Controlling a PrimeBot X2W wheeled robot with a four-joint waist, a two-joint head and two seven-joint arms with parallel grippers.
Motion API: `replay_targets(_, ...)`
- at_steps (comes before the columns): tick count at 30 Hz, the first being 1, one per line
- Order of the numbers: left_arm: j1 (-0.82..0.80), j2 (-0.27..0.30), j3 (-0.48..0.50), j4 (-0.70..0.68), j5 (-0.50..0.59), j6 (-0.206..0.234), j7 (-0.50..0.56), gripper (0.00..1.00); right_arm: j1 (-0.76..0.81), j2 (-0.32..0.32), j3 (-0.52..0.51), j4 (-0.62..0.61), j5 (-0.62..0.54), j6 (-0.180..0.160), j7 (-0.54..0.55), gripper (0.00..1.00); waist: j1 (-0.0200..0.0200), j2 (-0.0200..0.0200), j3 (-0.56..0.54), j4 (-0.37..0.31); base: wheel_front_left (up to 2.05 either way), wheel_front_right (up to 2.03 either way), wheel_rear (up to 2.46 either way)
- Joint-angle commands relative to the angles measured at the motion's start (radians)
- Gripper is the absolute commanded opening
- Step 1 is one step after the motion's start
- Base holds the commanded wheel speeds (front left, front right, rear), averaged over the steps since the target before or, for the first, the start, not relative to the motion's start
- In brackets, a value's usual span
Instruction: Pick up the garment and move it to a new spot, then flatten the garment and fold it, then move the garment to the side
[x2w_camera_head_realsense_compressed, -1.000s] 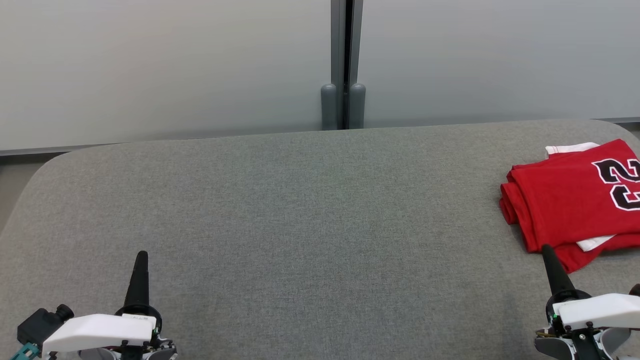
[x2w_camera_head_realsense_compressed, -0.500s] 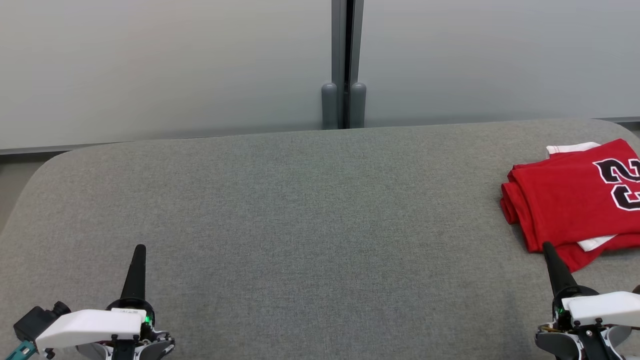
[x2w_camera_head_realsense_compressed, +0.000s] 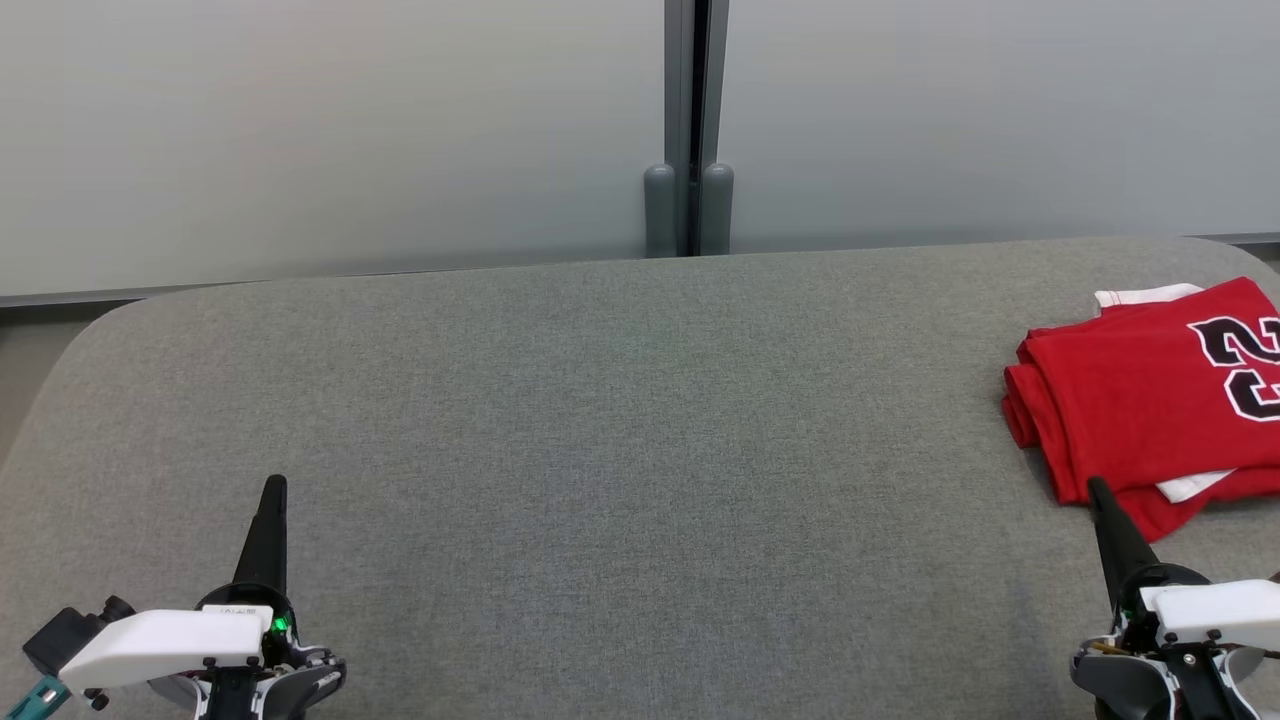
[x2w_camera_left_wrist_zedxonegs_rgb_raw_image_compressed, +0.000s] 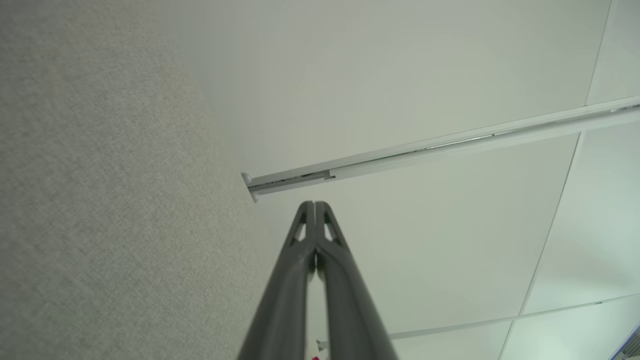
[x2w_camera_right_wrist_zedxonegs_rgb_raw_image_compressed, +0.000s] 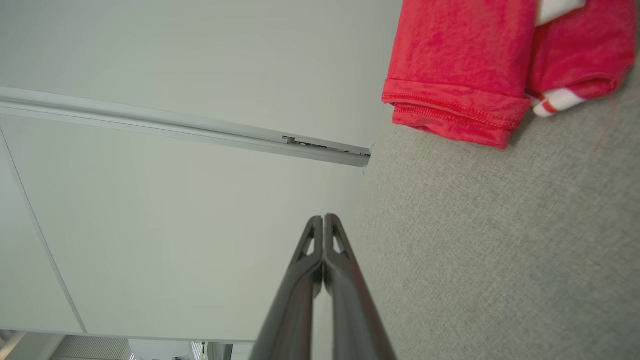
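The garment (x2w_camera_head_realsense_compressed: 1140, 405) is a red jersey with black and white numerals and white trim, lying folded at the far right of the grey padded table (x2w_camera_head_realsense_compressed: 620, 420). In the right wrist view its hemmed edge (x2w_camera_right_wrist_zedxonegs_rgb_raw_image_compressed: 465, 100) shows at the top right. My right gripper (x2w_camera_head_realsense_compressed: 1095, 490) is shut and empty at the lower right, its tip close to the garment's near corner. My left gripper (x2w_camera_head_realsense_compressed: 273, 487) is shut and empty at the lower left, far from the garment. In each wrist view the fingertips meet, left gripper (x2w_camera_left_wrist_zedxonegs_rgb_raw_image_compressed: 315, 205), right gripper (x2w_camera_right_wrist_zedxonegs_rgb_raw_image_compressed: 324, 217).
A pale frosted wall with a dark vertical post (x2w_camera_head_realsense_compressed: 688, 130) stands behind the table. The table's rounded left corner (x2w_camera_head_realsense_compressed: 90, 330) and right corner bound the surface. Plain grey fabric spans the middle and left.
Both grippers have moved up a little from the bottom edge of the head view. The garment lies where it was.
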Motion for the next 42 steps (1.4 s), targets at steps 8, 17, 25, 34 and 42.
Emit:
replay_targets(8,-0.029,0.007,0.012,0.002,-0.068,-0.011,0.018,0.0,-0.016,0.005,-0.02,-0.007,0.064,0.0,0.022,0.0,0.0,0.0,0.001,0.001,0.0,0.0,0.0)
replay_targets(17,-0.038,0.007,0.018,0.007,-0.127,-0.016,0.036,0.0,-0.018,0.013,-0.034,-0.007,0.118,0.0,0.039,0.0,0.0,0.0,0.003,0.002,0.0,0.0,0.0)
replay_targets(25,-0.046,0.008,0.024,0.011,-0.175,-0.022,0.049,0.0,-0.019,0.019,-0.045,-0.007,0.164,0.0,0.054,0.0,0.0,0.0,0.004,0.003,0.0,0.0,0.0)
replay_targets(34,-0.045,0.008,0.024,0.011,-0.175,-0.02,0.05,0.0,-0.019,0.019,-0.045,-0.007,0.161,0.0,0.053,0.0,0.0,0.0,0.004,0.003,0.0,0.0,0.0)
replay_targets(42,-0.045,0.008,0.024,0.011,-0.175,-0.02,0.05,0.0,-0.019,0.019,-0.045,-0.007,0.16,0.0,0.054,0.0,0.0,0.0,0.004,0.003,0.0,0.0,0.0)
